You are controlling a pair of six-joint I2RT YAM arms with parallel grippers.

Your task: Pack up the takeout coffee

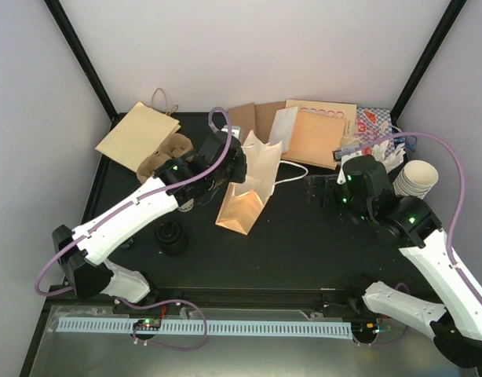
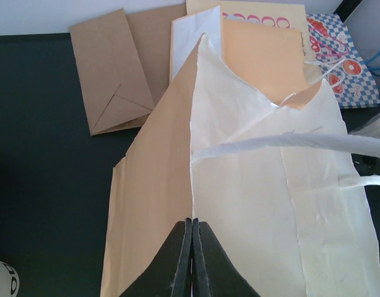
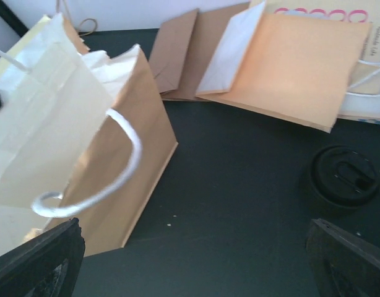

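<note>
two-arm packing scene, loading step. a tan-and-white paper bag (image 1: 249,188) stands leaning at the centre of the overhead frame on the dark bench (image 1: 304,251). the left end effector (image 2: 191,229) is closed to a thin line and appears to pinch the bag's rim at the bottom centre of the left wrist view, holding the mouth up.

the right end effector (image 3: 193,247) is spread wide and grips nothing, its fingers sitting in the two lower corners of the right wrist view. one lidded coffee cup (image 3: 345,179) stands on the bench at the lower right of that view, outside the bag and just ahead of the right finger. a second lidded cup cannot be identified with certainty. flat bags (image 1: 319,129) lie along the upper edge of the overhead frame, and a stack of lidless cups (image 1: 418,179) sits at its right.

judged step: the bag is readied and no cup is gripped yet. the next move calls for centring the open fingers on the cup, closing below the lid, lifting it upright and lowering it through the mouth, clear of the white handle loop (image 3: 135,145).
</note>
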